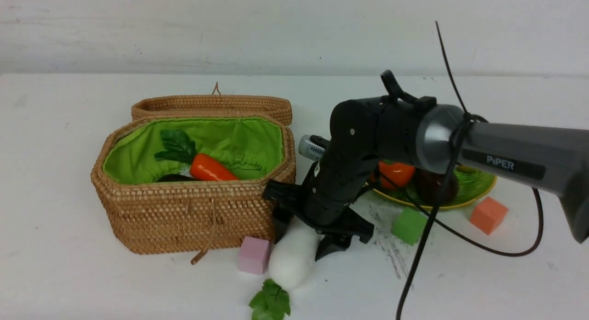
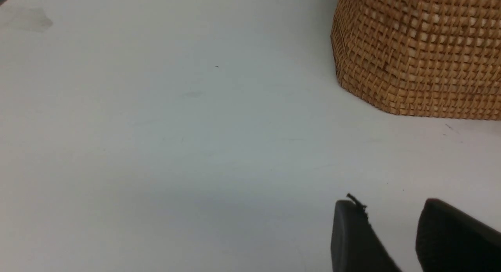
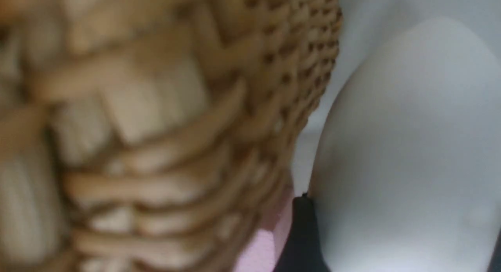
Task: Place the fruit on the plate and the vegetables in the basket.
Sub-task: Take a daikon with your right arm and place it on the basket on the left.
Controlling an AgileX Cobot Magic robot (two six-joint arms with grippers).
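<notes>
Fingers of the right gripper (image 1: 306,239) stand apart on either side of the radish (image 1: 293,255), which lies on the table (image 1: 55,172) just in front of the basket (image 1: 184,218); whether they press on it or only straddle it cannot be told. One dark finger (image 3: 299,240) shows in the right wrist view, hard against the radish's white side, with the wicker wall close beside it, blurred. The radish's leaves (image 1: 270,301) point toward the camera, and a pink cube (image 1: 254,254) sits just beside it, by the basket's foot.

Inside the basket lies a carrot (image 1: 211,169), and a dark shape beside it is mostly hidden by the rim. The right arm covers much of the plate (image 1: 474,184); an orange fruit (image 1: 396,172) and a dark round one (image 1: 437,186) show on it only in part. A green cube (image 1: 408,225) and an orange cube (image 1: 488,214) sit near the plate.

The left gripper (image 2: 391,229) shows only its two fingertips, slightly apart over bare table, holding nothing, cut off at the picture's edge.
</notes>
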